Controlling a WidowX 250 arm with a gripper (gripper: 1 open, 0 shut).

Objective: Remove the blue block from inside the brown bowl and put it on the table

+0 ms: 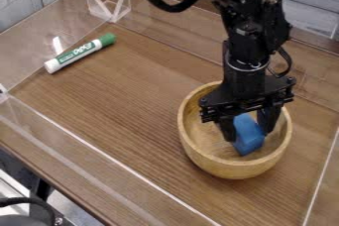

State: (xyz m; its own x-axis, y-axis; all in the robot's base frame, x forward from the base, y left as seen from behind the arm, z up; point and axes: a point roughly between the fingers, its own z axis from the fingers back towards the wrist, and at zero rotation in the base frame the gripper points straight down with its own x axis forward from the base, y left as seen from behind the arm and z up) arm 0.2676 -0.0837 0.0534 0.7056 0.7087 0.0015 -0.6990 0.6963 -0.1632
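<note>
The brown bowl [193, 139] sits on the table [119, 106] at the right front. Inside it lies the blue block [251, 138], down in the bowl's right half. My gripper [249, 131] points straight down into the bowl. Its two black fingers [228, 128] have closed in against the block's left and right sides. The block's lower end is still in the bottom of the bowl.
A green-and-white marker [79, 53] lies at the far left of the table. Low clear acrylic walls [38, 34] run around the tabletop, with a clear folded stand [109, 2] at the back. Bare wood stretches left of the bowl.
</note>
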